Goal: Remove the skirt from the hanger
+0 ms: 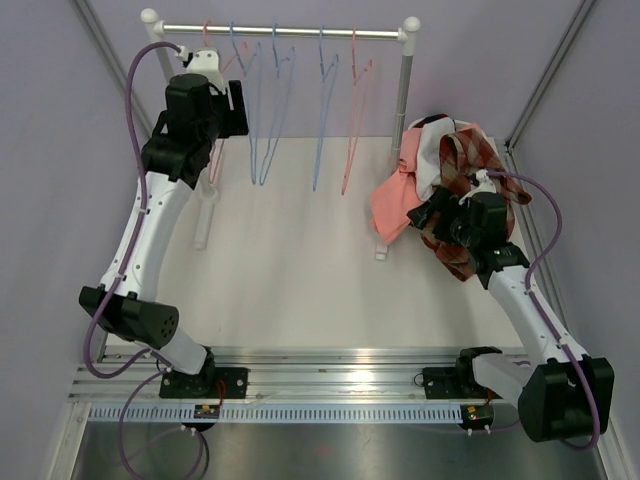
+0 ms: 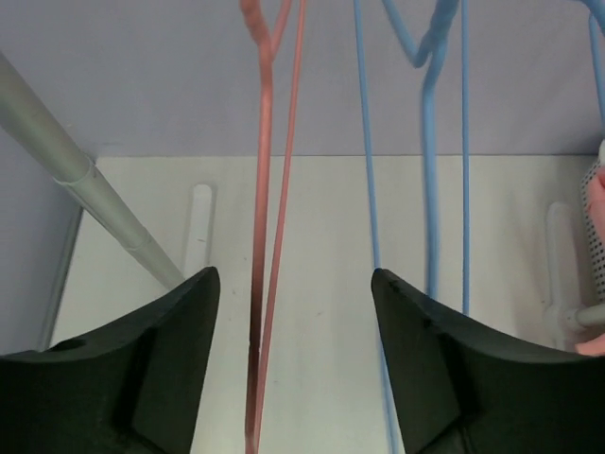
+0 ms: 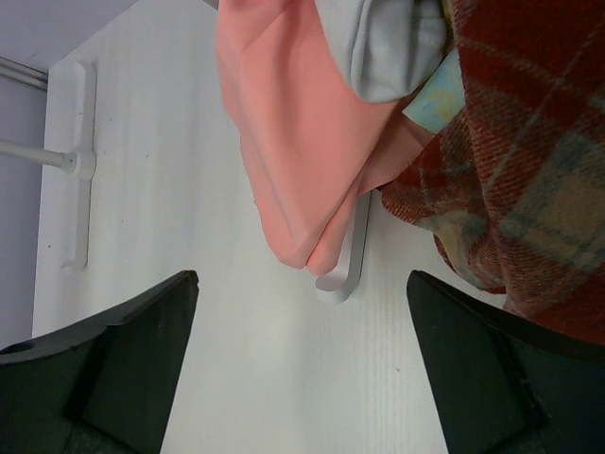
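At the left end of the rail, the left gripper hangs with its fingers spread. The wire of a pink hanger runs down between them, and neither pad pinches it. That hanger looks bare, and so do the blue hangers beside it.

The clothes lie in a heap at the other end, on the table against the rack's right post. There is a red plaid garment, a salmon-pink garment spilling towards the middle, and something white between them (I can't say for sure which is the skirt, though the plaid is my guess). The right gripper hovers low by that heap, fingers wide apart and holding nothing. The salmon hem and the rack's white foot lie just ahead of it.

By my reckoning the skirt is off its hanger, and what remains is to let go cleanly. The left arm should draw straight back with its fingers wide. That way neither pad hooks the wire, sets it swinging or drags it off the rail. The right arm should lift up and away without brushing the cloth, or the heap may slide.
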